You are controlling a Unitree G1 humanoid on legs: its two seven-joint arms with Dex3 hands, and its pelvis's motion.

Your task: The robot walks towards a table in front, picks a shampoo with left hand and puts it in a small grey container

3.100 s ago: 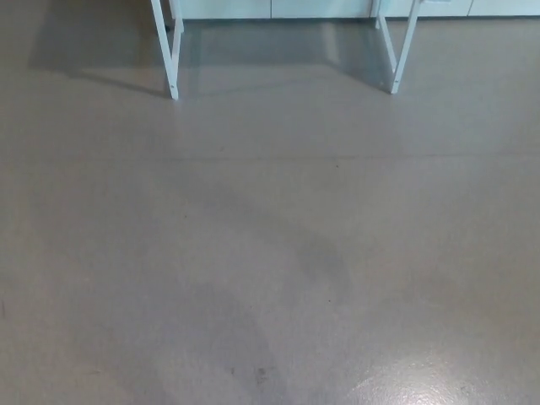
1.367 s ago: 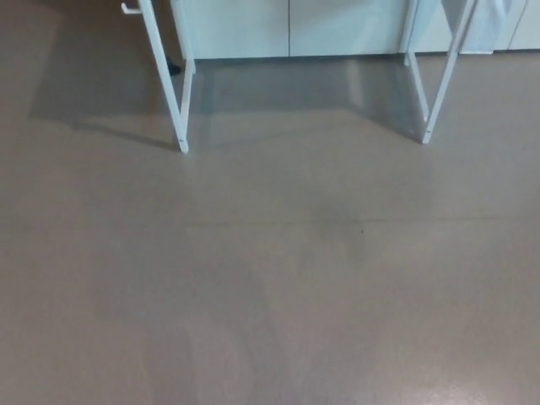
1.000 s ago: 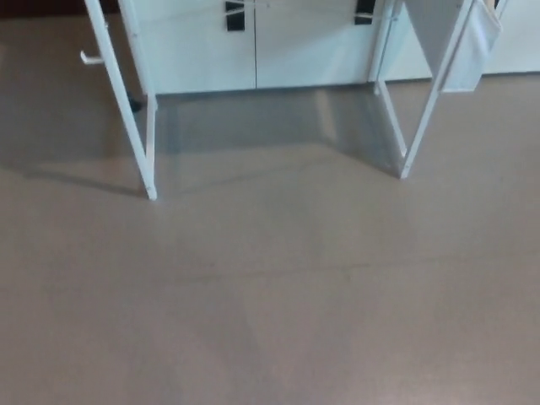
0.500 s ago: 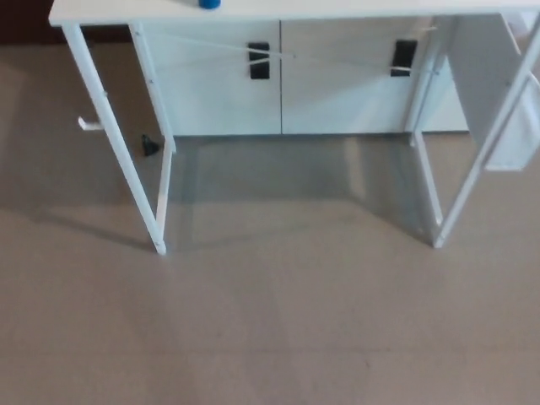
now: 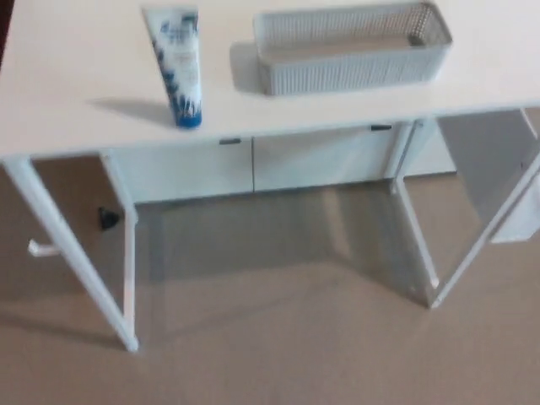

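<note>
a shampoo tube (image 5: 179, 72) stands cap-down near the front edge of the white counter (image 5: 67, 97), apart from the small grey container (image 5: 350, 55) to its right. neither the left hand nor the right hand is in frame; their grip cannot be told.

A white shampoo tube (image 5: 177, 66) with blue markings stands upright on its blue cap, near the front edge of a white table (image 5: 67, 93). To its right, set slightly further back and apart from it, sits a small grey container (image 5: 350, 48): a long, low rectangular basket with perforated walls, open at the top. Its far rim is just inside the picture edge.
</note>
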